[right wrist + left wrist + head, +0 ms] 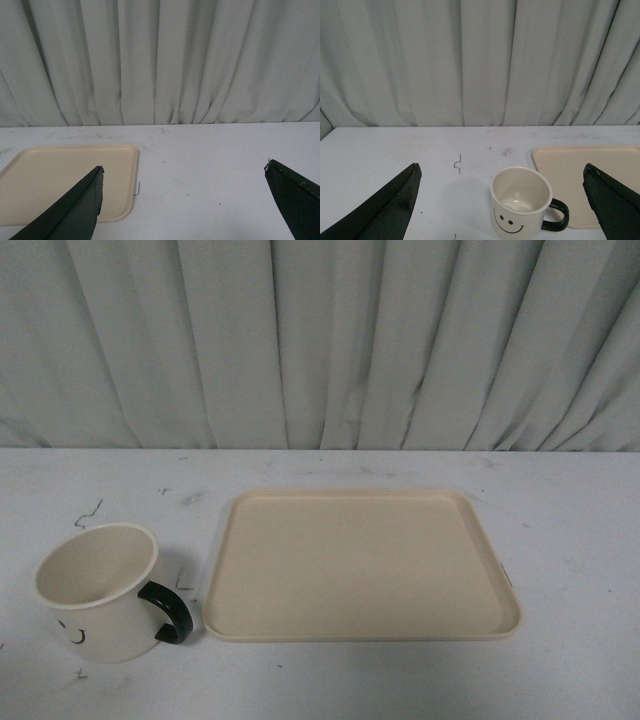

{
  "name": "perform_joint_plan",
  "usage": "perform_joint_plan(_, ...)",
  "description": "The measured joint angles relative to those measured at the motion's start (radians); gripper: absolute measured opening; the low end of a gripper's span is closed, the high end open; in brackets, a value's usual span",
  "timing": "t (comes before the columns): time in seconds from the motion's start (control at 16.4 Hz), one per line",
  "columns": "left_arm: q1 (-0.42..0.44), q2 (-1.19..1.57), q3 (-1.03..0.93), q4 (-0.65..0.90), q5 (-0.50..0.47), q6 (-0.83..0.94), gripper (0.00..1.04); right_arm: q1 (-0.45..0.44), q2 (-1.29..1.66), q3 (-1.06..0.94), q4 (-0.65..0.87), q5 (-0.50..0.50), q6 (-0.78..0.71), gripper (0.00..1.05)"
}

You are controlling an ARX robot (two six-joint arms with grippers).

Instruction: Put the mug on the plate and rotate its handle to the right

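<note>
- Cream mug (97,590) stood upright, empty, beside the bare plate (360,565); black handle (168,612) faced the plate.
- Jaws of left gripper (501,168) and right gripper (184,166) gaped wide, holding nothing.

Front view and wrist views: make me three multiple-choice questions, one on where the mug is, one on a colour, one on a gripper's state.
1. Where does the mug stand relative to the plate?
A. On it
B. On the table, to its left in the front view
C. Behind it

2. What colour is the mug's handle?
A. Black
B. White
C. Red

3. What state is the left gripper in?
A. Open, holding nothing
B. Shut on the mug
C. Shut on the plate

Answers:
1 B: the mug sits on bare table beside the plate's left edge.
2 A: the loop is glossy black against the cream body.
3 A: its fingers stand wide apart and the mug is untouched.
</note>
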Motion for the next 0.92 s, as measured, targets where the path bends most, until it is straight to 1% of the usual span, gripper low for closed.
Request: perform_joint_plan(0.92,0.0,0.0,0.0,0.0,0.0,0.0,0.98,0.0,0.0,0.0,0.0,0.0,0.0,0.98)
